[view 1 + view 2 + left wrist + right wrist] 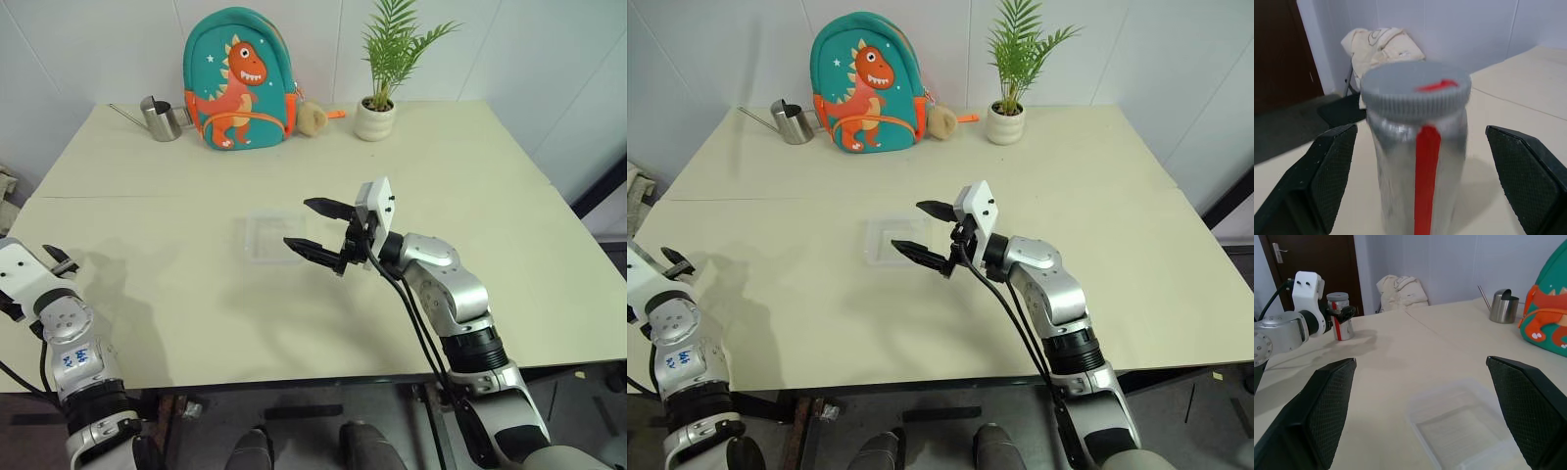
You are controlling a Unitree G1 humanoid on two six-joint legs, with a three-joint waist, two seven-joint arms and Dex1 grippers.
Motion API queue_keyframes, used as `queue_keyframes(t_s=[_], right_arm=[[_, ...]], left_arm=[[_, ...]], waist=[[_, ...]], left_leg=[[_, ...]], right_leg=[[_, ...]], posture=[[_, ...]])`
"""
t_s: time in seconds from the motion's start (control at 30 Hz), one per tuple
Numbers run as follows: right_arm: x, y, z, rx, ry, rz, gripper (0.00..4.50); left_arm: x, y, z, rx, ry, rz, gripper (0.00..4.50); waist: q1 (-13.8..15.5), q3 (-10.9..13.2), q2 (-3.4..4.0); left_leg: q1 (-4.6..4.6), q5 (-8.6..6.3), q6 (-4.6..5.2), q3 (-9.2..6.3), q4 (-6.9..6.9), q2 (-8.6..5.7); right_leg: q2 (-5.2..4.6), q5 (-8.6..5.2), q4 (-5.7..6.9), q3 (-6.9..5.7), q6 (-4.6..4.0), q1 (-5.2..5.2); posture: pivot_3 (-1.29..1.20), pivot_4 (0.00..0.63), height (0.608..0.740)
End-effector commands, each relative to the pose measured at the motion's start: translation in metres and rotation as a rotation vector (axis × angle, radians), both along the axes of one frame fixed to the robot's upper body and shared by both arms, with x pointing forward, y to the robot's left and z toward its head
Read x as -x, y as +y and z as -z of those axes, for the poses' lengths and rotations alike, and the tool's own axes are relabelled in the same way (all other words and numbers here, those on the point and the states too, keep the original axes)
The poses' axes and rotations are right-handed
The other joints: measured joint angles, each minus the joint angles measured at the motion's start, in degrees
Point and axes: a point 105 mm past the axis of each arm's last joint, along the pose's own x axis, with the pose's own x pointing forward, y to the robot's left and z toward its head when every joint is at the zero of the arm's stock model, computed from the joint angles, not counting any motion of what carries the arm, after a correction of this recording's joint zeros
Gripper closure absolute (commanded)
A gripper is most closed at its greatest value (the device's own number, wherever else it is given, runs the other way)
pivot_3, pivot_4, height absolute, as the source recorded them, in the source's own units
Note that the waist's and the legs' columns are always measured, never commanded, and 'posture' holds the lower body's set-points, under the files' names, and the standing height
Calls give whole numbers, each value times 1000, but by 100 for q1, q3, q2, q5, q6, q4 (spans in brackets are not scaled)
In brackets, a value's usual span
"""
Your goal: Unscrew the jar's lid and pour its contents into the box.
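At the far left edge of the surface (470, 176), the jar (1418, 161) stood upright with the lid (1415, 93) on, grey cap with its red mark uppermost. Nothing unscrewed, nothing poured; contents could not be seen. Whole task judged still ahead.

Left tool (1420, 176) was level, reaching out to the left, fingers spread wide either side of the jar, pads (1334, 176) clear of its wall. Not gripping. Judged ready to close on the body.

Right tool (318, 235) hovered mid-surface, pointing leftward, jaws fully apart and empty, just beside and over the near-right edge of the box (266, 237). Box lay flat and empty near the surface's centre, well apart from the jar.
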Motion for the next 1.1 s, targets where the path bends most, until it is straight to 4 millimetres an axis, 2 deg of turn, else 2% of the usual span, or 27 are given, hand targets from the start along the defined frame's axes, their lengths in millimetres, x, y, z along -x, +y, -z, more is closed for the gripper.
queue_keyframes(t_s=[0.03,0.27,0.43,0.57,0.73,0.77,0.83,1.0,1.07,1.1], right_arm=[[7,-3,-12,-31,-43,-1,0],[8,-6,-11,-38,-40,16,0],[10,-6,-9,-43,-38,22,0],[10,-7,-9,-45,-38,26,0],[10,-7,-8,-45,-39,23,0],[10,-7,-8,-46,-39,23,0],[10,-7,-7,-46,-38,23,0],[9,-11,-5,-37,-36,35,0],[8,-17,-6,-33,-40,52,0],[8,-20,-7,-31,-44,62,0]], left_arm=[[0,14,-15,-59,-4,-16,21],[-5,23,-17,-48,-7,-31,21],[-7,24,-11,-41,19,-26,21],[-5,26,-8,-39,26,-38,836],[-3,28,-5,-17,18,-53,2404],[-3,27,-5,-19,17,-50,2580],[-3,26,-7,-21,9,-41,2577],[-15,1,-35,-120,-26,158,2577],[-23,-23,-49,-168,-33,346,2577],[-28,-41,-56,-176,-45,483,2577]], waist=[[-3,0,0],[4,0,0],[-5,0,0],[-4,0,0],[-4,0,0],[-4,0,0],[-4,0,0],[0,0,-1],[-1,0,0],[-1,0,0]], left_leg=[[0,0,0,0,0,0],[0,0,0,0,-1,1],[0,0,0,0,-4,1],[0,0,0,0,-4,1],[0,0,0,0,-4,1],[0,0,0,0,-4,1],[0,0,0,0,-4,2],[-1,-1,-1,0,-6,2],[-2,-1,-2,1,-8,2],[-3,-1,-2,1,-9,2]], right_leg=[[0,0,1,0,0,-1],[-1,0,0,-1,0,0],[0,0,0,-1,0,-1],[0,0,-1,-1,0,-2],[0,0,0,-1,0,-1],[-1,0,-1,-1,0,-1],[-1,0,-1,-1,0,-1],[-1,0,-3,-1,0,-1],[-1,0,-6,-1,0,-2],[-1,0,-7,-1,-1,-1]], posture=[[0,150,740],[0,150,740],[0,150,740],[0,150,740],[0,150,740],[0,150,740],[0,150,740],[0,150,740],[0,150,740],[0,150,740]])
